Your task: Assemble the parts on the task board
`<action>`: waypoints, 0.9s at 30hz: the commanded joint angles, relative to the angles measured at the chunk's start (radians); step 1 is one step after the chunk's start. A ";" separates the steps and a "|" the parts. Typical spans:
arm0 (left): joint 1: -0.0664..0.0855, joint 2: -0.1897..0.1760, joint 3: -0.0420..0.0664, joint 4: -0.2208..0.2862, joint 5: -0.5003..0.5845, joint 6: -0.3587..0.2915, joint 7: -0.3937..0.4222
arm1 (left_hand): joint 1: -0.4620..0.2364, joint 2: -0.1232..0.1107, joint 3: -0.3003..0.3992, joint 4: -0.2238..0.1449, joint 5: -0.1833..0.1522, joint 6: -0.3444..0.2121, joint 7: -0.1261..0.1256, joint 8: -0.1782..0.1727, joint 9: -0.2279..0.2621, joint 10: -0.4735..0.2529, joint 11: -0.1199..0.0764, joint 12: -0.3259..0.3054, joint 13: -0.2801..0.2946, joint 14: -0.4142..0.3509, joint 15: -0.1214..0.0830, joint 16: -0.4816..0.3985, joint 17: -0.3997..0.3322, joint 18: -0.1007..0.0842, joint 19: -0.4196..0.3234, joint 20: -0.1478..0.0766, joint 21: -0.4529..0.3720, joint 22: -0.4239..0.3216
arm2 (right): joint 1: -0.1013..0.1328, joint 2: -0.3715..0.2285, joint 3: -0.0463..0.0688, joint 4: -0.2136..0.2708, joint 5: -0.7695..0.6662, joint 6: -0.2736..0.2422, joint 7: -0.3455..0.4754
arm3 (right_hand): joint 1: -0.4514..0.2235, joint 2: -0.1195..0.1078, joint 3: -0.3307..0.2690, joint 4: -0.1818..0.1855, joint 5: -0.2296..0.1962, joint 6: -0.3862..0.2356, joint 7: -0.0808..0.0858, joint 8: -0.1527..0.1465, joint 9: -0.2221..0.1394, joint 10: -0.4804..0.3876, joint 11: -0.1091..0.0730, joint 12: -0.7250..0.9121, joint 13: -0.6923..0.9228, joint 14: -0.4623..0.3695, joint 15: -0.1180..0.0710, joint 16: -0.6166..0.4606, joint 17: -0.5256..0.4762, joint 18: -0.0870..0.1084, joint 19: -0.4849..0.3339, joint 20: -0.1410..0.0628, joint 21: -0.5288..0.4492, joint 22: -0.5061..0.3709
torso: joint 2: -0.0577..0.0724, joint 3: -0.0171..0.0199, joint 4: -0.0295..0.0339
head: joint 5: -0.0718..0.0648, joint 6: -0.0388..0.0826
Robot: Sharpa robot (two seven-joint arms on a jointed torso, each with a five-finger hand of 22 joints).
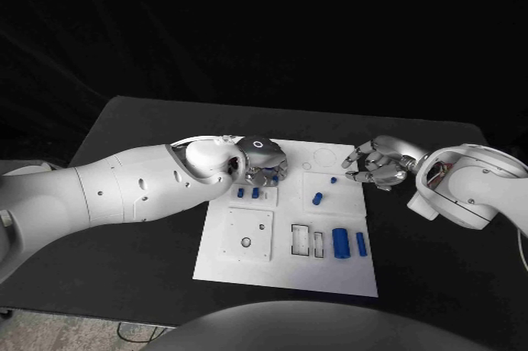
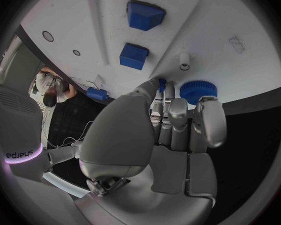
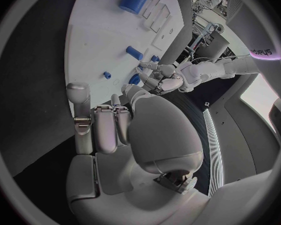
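Your left hand [image 1: 259,159] sits over the far left part of the white board [image 1: 248,268], fingers pointing down at it. From the left wrist camera you can see its fingertips [image 2: 163,86] closing in on a small blue piece [image 2: 162,82] right next to a round blue ridged knob [image 2: 196,90]; whether the piece is actually pinched or only touched, you cannot tell from these pictures. Two blue blocks [image 1: 248,191] stand on the board just on the near side of that hand. Your right hand [image 1: 376,165] hangs at the far right edge of the board with its fingers curled inward, and nothing shows between them; the right wrist camera gives the same picture, with the fingers [image 3: 107,127] bent over the dark table [image 1: 132,130] beside the board's edge. Between the two hands, a short blue peg [image 1: 317,198] lies near the middle of the board and a smaller blue bit [image 1: 333,178] sits just beyond it. Closer to you, two blue cylinders [image 1: 350,243] lie side by side near the right edge, next to two narrow rectangular slots [image 1: 308,239].
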 commanded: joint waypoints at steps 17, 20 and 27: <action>0.038 -0.075 0.042 0.090 0.037 -0.045 0.007 | 0.003 -0.011 0.015 -0.005 -0.009 0.022 0.004 -0.020 -0.025 0.053 0.002 -0.085 -0.055 -0.008 0.001 -0.022 -0.042 -0.006 -0.004 -0.001 -0.014 0.188 | 0.000 0.000 0.000 0.000 0.003 0.018 -0.008 | 0.006 -0.004 0.013 -0.002 0.005 0.003 0.006 0.006 -0.002 -0.017 0.002 -0.013 0.102 0.000 0.006 -0.015 0.029 0.021 -0.013 0.001 -0.021 0.031 | -0.001 0.0010 0.0011 | -0.001 0.000; 0.057 -0.097 0.046 0.110 0.051 -0.034 0.008 | 0.002 -0.012 0.015 -0.004 -0.013 0.023 0.003 -0.021 -0.027 0.053 0.001 -0.093 -0.060 -0.012 0.001 -0.026 -0.050 -0.004 -0.009 -0.001 -0.021 0.186 | 0.000 -0.002 0.000 0.001 0.003 0.018 -0.008 | 0.006 -0.004 0.014 -0.002 0.005 0.003 0.007 0.006 -0.002 -0.019 0.002 -0.015 0.100 -0.002 0.006 -0.019 0.026 0.021 -0.014 0.001 -0.025 0.030 | -0.001 0.0015 0.0021 | -0.001 0.000; 0.080 -0.143 0.043 0.136 0.069 0.021 -0.001 | 0.000 -0.014 0.015 -0.001 -0.020 0.019 0.001 -0.029 -0.034 0.053 0.001 -0.113 -0.071 -0.025 0.001 -0.038 -0.069 -0.001 -0.020 0.000 -0.037 0.181 | 0.000 -0.003 0.000 0.001 0.007 0.026 -0.010 | 0.005 -0.005 0.016 -0.003 0.004 0.003 0.007 0.006 -0.003 -0.024 0.002 -0.019 0.096 -0.005 0.007 -0.025 0.021 0.022 -0.017 0.001 -0.033 0.028 | 0.000 -0.0002 0.0030 | 0.000 0.000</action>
